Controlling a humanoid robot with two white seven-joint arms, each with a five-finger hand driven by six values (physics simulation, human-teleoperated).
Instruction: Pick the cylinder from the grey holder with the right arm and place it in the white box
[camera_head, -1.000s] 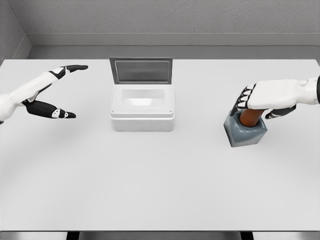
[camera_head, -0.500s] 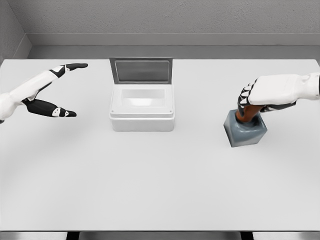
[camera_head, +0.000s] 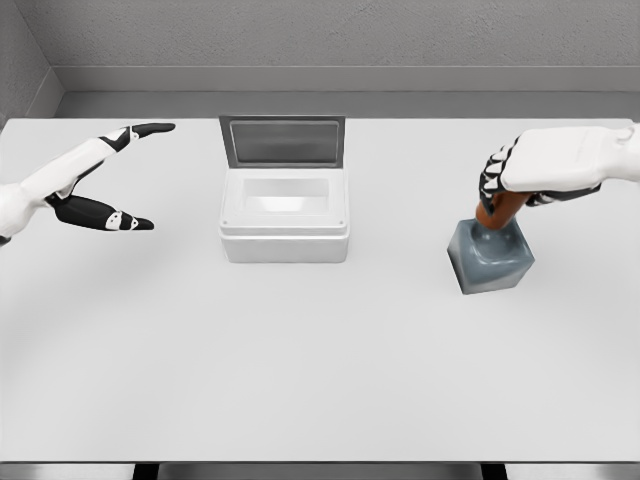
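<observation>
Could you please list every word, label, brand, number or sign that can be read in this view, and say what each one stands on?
None: no readable text appears anywhere in the head view.
White box and its open lid: plain, no label.
Grey holder and cylinder: no marking.
Right hand, shut on the cylinder, and left hand, open: black and white panels only, no lettering.
Table: bare.

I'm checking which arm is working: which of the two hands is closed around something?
The right hand, its fingers wrapped around the brown cylinder above the grey holder. The left hand holds nothing, fingers spread.
</observation>
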